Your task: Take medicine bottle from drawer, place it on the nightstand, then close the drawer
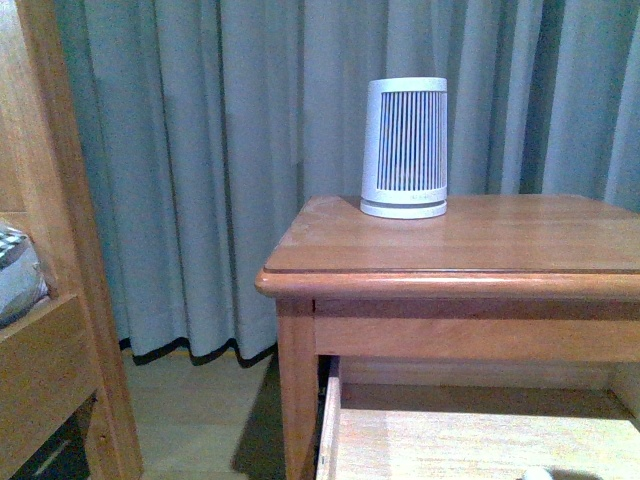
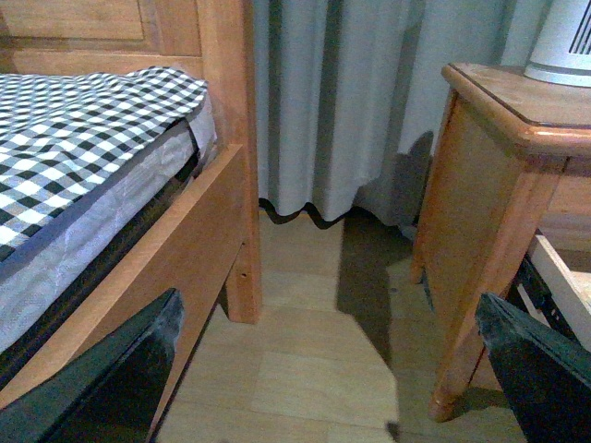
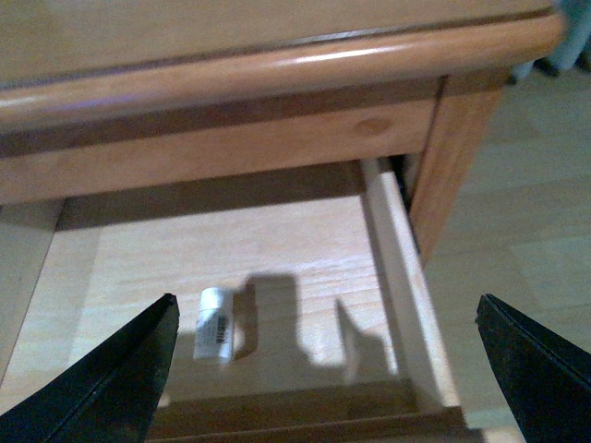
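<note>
Two jobs remain before the drawer [image 3: 388, 268] can be shut, and the first is the pick. The medicine bottle [image 3: 214, 325] lies on its side on the drawer's pale floor, apart from every wall and in front of the nightstand [image 1: 450, 250]. The right pincer [image 3: 325, 300] hangs above the open drawer with its jaws wide apart and holding nothing. The bottle sits much nearer one dark finger than the other.

To do this step well, I judge the pincer should shift across until the bottle is centred between the fingers. It should then turn so the pads close across the round body, not along its length, and come down without clipping the overhanging counter edge. A smooth plastic cylinder will likely roll if nudged from one side, so both pads ought to meet it together.

The left pincer [image 2: 328, 297] is also spread open and empty, above the floor between the bed frame [image 2: 226, 138] and the nightstand.

The nightstand is honey-brown wood with a glossy counter and a rounded lip, while the drawer's inside is paler, bare-looking wood. The bottle is white with a printed label. A white ribbed device [image 1: 404, 147] stands towards the back of the counter, leaving bare wood in front of it.
</note>
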